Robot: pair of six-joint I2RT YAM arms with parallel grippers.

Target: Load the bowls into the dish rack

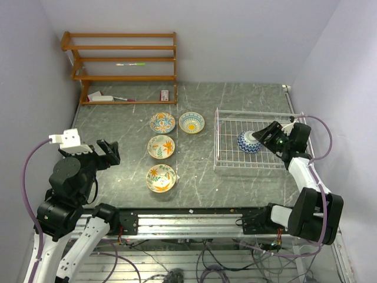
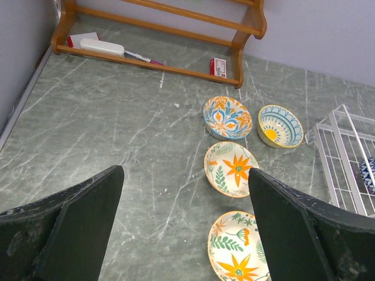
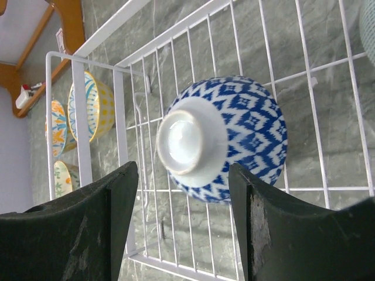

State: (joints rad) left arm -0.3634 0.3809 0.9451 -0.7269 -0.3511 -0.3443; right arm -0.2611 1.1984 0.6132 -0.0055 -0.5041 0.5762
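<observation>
Four bowls stand on the table: a blue-rimmed orange floral one (image 1: pixel 162 122), a blue-yellow one (image 1: pixel 191 122) and two cream orange floral ones (image 1: pixel 161 147) (image 1: pixel 161 178). A blue-and-white patterned bowl (image 1: pixel 248 142) lies upside down inside the white wire dish rack (image 1: pixel 253 166). My right gripper (image 1: pixel 265 134) is open over it; in the right wrist view the bowl (image 3: pixel 234 134) sits just beyond the spread fingers, not gripped. A mint green edge (image 3: pixel 369 23) shows at that view's top right corner. My left gripper (image 1: pixel 111 152) is open and empty, left of the bowls.
An orange-brown wooden shelf unit (image 1: pixel 123 65) stands at the back left with a pen, a white block and a small red box on it. Purple walls close in on the left, back and right. The rack (image 2: pixel 337 152) fills the table's right side.
</observation>
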